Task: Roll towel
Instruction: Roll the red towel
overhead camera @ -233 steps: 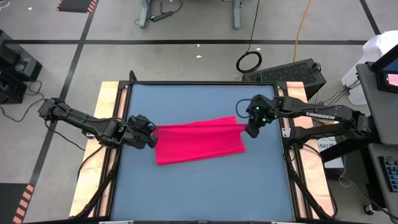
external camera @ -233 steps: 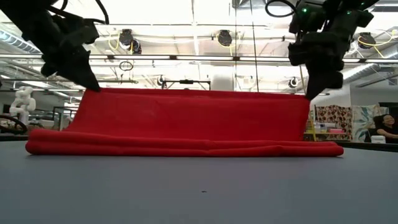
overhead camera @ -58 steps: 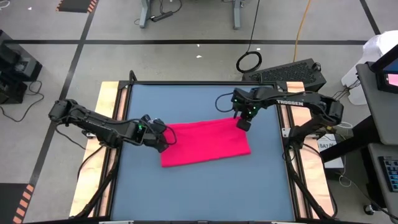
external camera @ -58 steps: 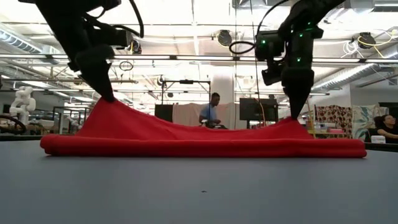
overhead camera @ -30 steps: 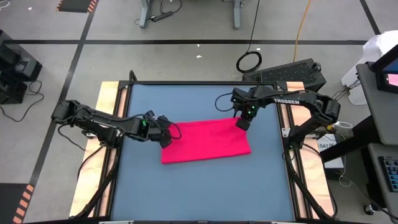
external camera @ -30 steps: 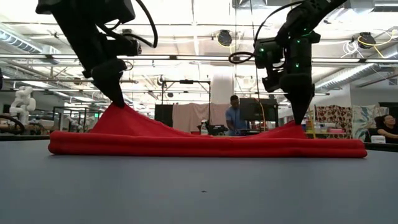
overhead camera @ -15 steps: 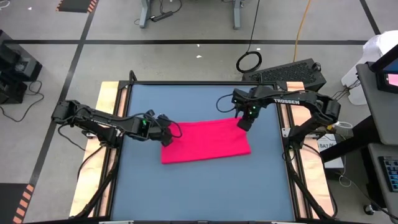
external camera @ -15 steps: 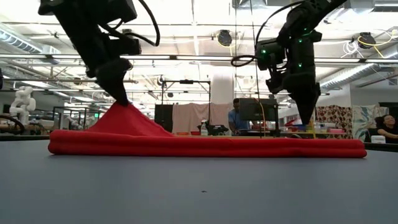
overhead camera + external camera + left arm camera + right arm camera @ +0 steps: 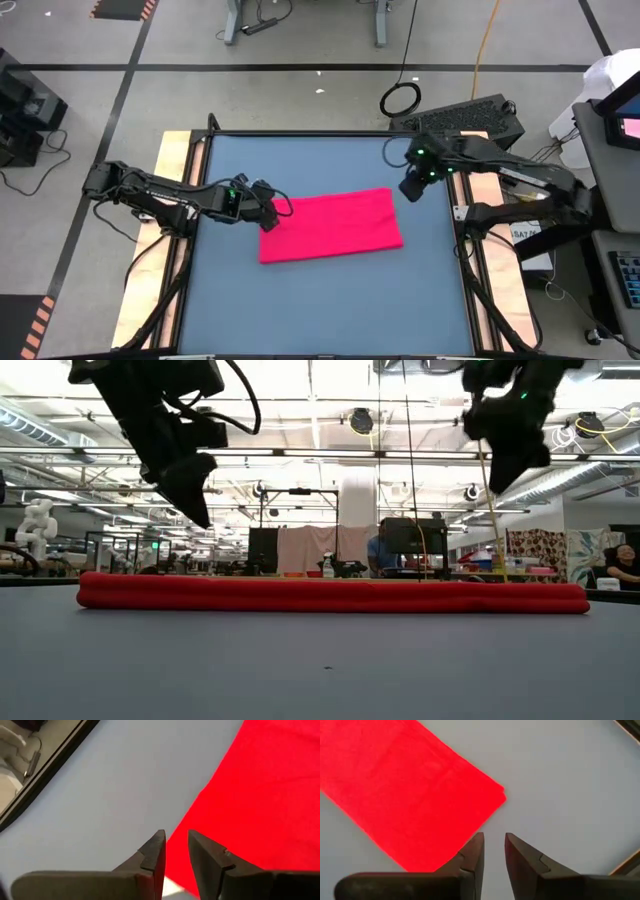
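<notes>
Pinkish-red, the towel [image 9: 331, 226] lies folded flat on the blue bench [image 9: 330, 300]. We see the left gripper [image 9: 283, 210] above its left end and the right gripper [image 9: 411, 192] beside its far right corner, both fingers narrowly apart, holding nothing.

This is a robotics lab or workshop hall, not a home. Beyond the blue table [image 9: 320, 290] and its two dark arms lies a grey concrete floor [image 9: 300, 95] marked with dark tape lines [image 9: 300, 67], with trailing cables [image 9: 402, 98] and a black equipment case [image 9: 468, 116] just behind the right arm's base. Level across the table, past both arms, an open industrial ceiling carries pipes and hanging round lamps [image 9: 361, 421], with monitors [image 9: 411, 536], workbenches and a person [image 9: 379, 550] standing far back.
</notes>
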